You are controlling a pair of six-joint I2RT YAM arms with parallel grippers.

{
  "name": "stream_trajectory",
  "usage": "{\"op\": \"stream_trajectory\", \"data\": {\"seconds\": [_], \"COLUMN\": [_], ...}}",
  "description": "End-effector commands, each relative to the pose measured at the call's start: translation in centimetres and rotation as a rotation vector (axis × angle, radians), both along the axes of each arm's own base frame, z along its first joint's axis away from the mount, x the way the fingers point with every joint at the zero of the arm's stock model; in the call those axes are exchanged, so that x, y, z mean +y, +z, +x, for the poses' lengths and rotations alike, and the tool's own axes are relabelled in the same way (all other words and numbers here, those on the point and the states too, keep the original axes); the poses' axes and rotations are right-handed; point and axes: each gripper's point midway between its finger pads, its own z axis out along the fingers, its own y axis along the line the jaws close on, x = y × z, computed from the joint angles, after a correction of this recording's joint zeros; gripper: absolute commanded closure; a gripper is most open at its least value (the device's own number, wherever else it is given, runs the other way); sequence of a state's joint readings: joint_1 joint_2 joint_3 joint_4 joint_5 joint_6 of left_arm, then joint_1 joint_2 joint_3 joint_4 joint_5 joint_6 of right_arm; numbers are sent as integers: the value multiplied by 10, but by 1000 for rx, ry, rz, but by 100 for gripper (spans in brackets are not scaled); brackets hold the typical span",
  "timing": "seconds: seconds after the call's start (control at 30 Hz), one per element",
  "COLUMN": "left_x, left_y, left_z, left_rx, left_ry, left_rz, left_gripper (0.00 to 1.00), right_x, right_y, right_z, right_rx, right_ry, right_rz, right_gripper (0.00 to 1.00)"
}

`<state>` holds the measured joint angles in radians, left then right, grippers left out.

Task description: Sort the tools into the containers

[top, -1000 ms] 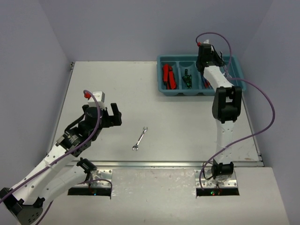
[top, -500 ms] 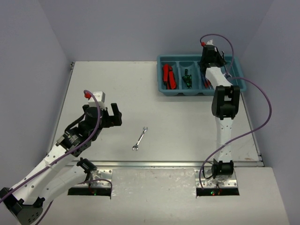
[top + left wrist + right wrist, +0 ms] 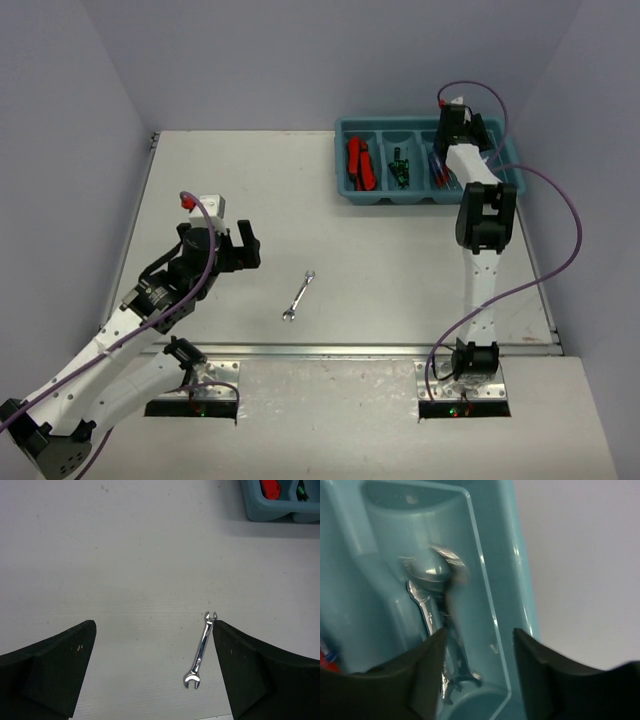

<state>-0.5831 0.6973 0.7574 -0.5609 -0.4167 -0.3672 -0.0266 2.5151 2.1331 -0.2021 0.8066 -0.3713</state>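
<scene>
One silver wrench [image 3: 298,295] lies on the table, apart from my left gripper [image 3: 240,250]. In the left wrist view this wrench [image 3: 201,650] rests close to the right finger of the open left gripper [image 3: 152,625], untouched. My right gripper [image 3: 455,125] hangs over the rightmost compartment of the teal tray [image 3: 395,201]. In the right wrist view the right gripper [image 3: 477,635] is open above the tray [image 3: 495,555]. A silver wrench [image 3: 426,611] lies in that compartment, and a blurred second wrench [image 3: 454,645] is loose beside it, below the jaws.
Red-and-black knives [image 3: 358,163] fill the tray's left compartment, with green-and-black screwdrivers [image 3: 400,168] and blue-handled ones [image 3: 437,170] in the middle ones. The tray's corner [image 3: 280,505] shows in the left wrist view. Walls enclose the table on three sides.
My right gripper moved right along the tray to its rightmost compartment and opened, letting a wrench go. The left arm and the table wrench stayed put.
</scene>
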Motion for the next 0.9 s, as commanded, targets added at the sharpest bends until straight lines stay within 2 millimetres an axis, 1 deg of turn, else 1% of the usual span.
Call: {"op": "stream_trajectory", "data": {"seconds": [0.0, 0.03, 0.1, 0.13, 0.2, 0.23, 0.27, 0.3, 0.33, 0.37, 0.4, 0.43, 0.47, 0.5, 0.53, 0.57, 0.6, 0.63, 0.67, 0.7, 0.77, 0.83, 0.87], "left_x": [-8, -9, -9, -8, -7, -5, -4, -4, -3, -2, -1, 0, 1, 1, 1, 2, 2, 4, 4, 7, 11, 14, 15], "left_y": [11, 11, 10, 10, 11, 11, 11, 11, 11, 11, 11, 11, 11, 10, 10, 11, 11, 11, 11, 12, 13, 16, 16], "left_z": [5, 5, 6, 6, 6, 6, 7, 7, 7, 8, 8, 9, 9, 9, 9, 9, 10, 10, 10, 11, 11, 10, 10], "left_rx": [-40, -38, -34, -34, -38, -38, -39, -39, -39, -39, -39, -38, -37, -37, -36, -37, -37, -36, -36, -38, -41, -50, -53], "left_ry": [-27, -29, -28, -25, -16, -11, -5, -2, 2, 8, 15, 22, 28, 28, 28, 31, 36, 46, 47, 60, 76, 87, 93], "left_rz": [-19, -18, -15, -13, -11, -9, -7, -5, -3, -1, 1, 4, 7, 7, 7, 9, 12, 17, 17, 20, 21, 19, 18], "left_gripper": [0, 0, 0, 0, 0, 0, 0, 0, 0, 0, 0, 0, 0, 0, 0, 0, 0, 0, 0, 0, 0, 0, 0], "right_x": [29, 42, 61, 74, 106, 126, 148, 169, 188, 220, 260, 294, 322, 352, 356, 370, 379, 372, 385, 394, 397, 408, 414], "right_y": [77, 87, 101, 109, 121, 136, 150, 147, 143, 122, 95, 76, 67, 57, 50, 39, 30, 29, 26, 30, 26, 24, 16], "right_z": [9, 10, 7, 1, -20, -31, -44, -60, -75, -89, -111, -134, -150, -172, -181, -198, -212, -218, -230, -242, -271, -292, -304], "right_rx": [-175, -186, -207, -208, -229, -255, -289, -329, -298, -244, -177, -109, -58, -1, 5, 16, 15, -17, -2, -73, -93, -94, -63], "right_ry": [13, 30, 38, 37, 35, 57, 75, 59, 90, 157, 206, 240, 289, 342, 312, 285, 250, 204, 203, 136, 45, -19, -74], "right_rz": [43, 46, 64, 79, 102, 119, 156, 236, 274, 403, 589, 744, 853, 957, 1011, 1047, 1052, 992, 998, 969, 917, 949, 1005], "right_gripper": [33, 30, 28, 24, 9, 4, 1, 1, 1, 1, 1, 1, 1, 1, 1, 1, 1, 1, 1, 1, 1, 1, 1]}}
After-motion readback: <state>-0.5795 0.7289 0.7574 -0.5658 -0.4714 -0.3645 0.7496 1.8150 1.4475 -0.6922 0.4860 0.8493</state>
